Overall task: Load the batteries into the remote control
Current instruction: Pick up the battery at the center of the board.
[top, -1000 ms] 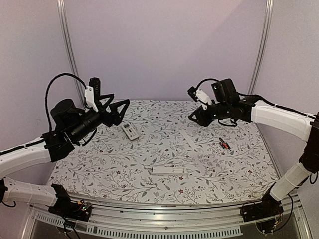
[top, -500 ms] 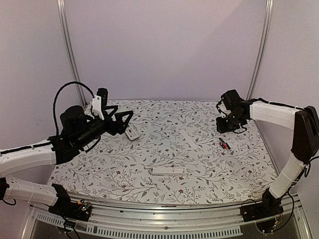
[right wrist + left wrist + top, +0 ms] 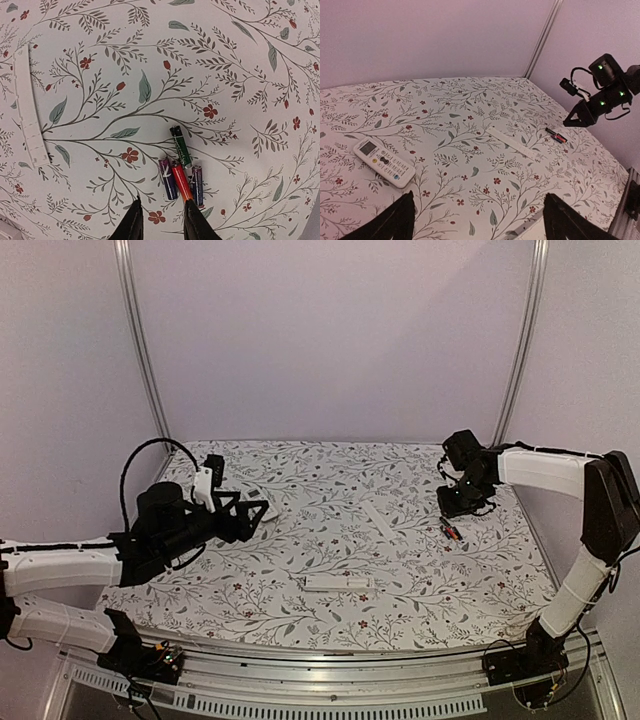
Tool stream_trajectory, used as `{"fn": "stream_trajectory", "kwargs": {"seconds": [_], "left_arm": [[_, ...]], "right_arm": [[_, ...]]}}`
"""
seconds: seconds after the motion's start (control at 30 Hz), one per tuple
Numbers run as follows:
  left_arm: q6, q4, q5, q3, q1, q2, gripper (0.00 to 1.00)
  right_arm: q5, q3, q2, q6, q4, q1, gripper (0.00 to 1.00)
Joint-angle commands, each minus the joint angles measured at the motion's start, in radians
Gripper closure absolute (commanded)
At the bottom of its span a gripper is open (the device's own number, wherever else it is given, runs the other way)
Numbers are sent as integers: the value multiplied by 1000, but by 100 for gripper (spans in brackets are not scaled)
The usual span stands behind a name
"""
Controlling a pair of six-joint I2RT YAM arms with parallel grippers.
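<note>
Here the left claw (image 3: 479, 202) gapes wide; the right claw (image 3: 163, 222), narrowly parted, hangs just above the batteries (image 3: 179, 150).

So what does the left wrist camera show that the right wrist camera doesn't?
Only the left wrist camera shows the white remote control, plus the right gripper hovering over the batteries. Only the right wrist camera tells the batteries apart: four of them, one green, two purple and one red, bunched together just ahead of its fingertips. Both show the batteries, the long white strip and the floral tablecloth.
</note>
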Motion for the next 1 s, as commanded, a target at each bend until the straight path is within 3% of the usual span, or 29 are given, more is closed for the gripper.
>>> {"fn": "stream_trajectory", "kwargs": {"seconds": [0.0,0.23,0.57,0.97], "left_arm": [[-86,171,6,-115,7,13,12],[-73,241,-48,-138,3,73,12],[-29,262,-63,-111,9,134,9],[-37,262,-54,-100,12,165,9]], "right_arm": [[35,-11,15,-8,-23,-17,73],[-48,22,57,-87,-3,-46,78],[-13,104,191,-138,-25,-48,75],[6,41,133,-99,-65,-48,82]]}}
